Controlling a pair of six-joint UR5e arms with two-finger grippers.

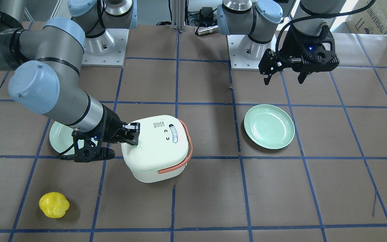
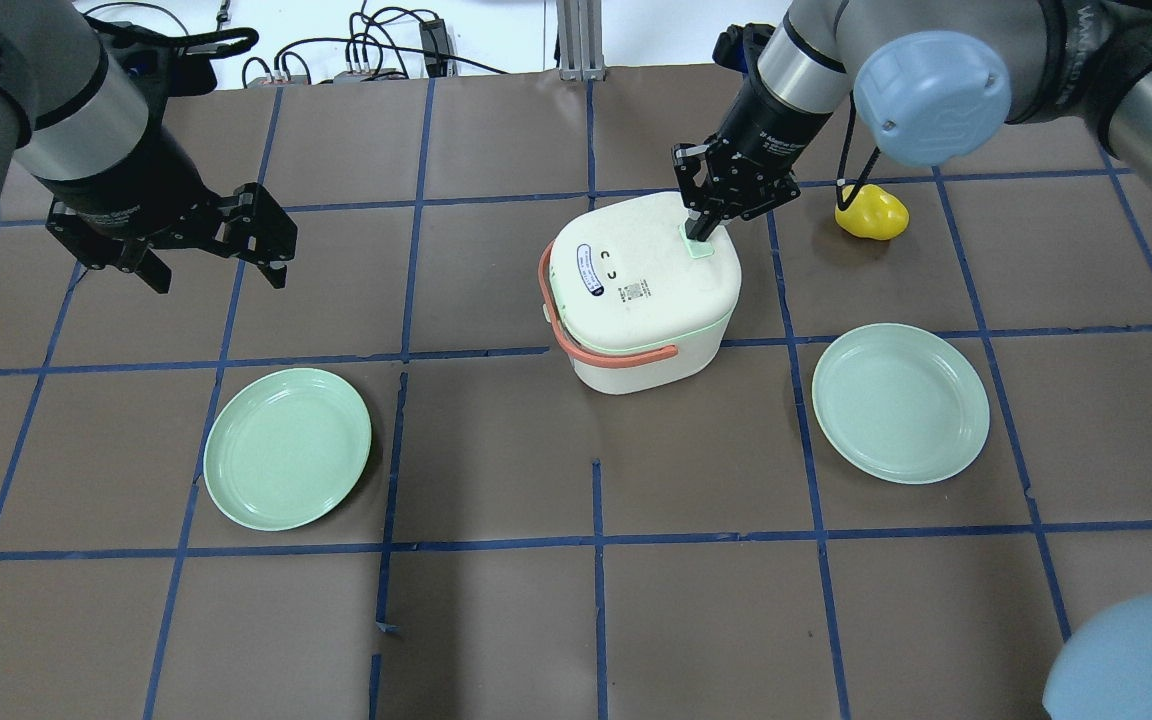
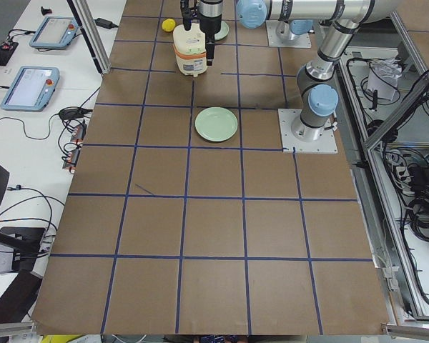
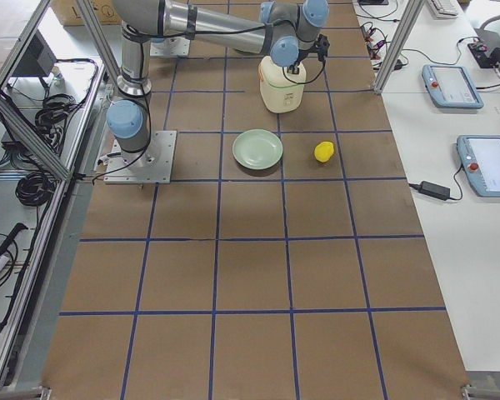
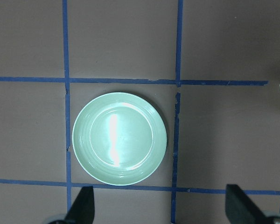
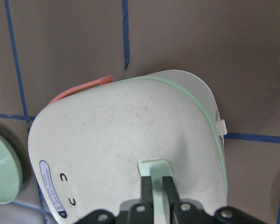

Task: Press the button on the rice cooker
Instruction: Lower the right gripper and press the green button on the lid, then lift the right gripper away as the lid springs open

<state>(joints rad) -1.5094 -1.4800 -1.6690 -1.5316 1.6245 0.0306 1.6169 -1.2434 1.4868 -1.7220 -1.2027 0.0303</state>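
With fingers pinched together on nothing, the right gripper [image 2: 700,230] rests its tips on the pale green button [image 6: 154,167] of the rice cooker [image 2: 646,290] near the desk's middle, so the press seems begun but unconfirmed, while the left gripper [image 2: 218,272] hangs spread and empty.

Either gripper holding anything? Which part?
Nothing held. The right gripper is shut, tips on the pale green button of the white rice cooker; left gripper open, empty.
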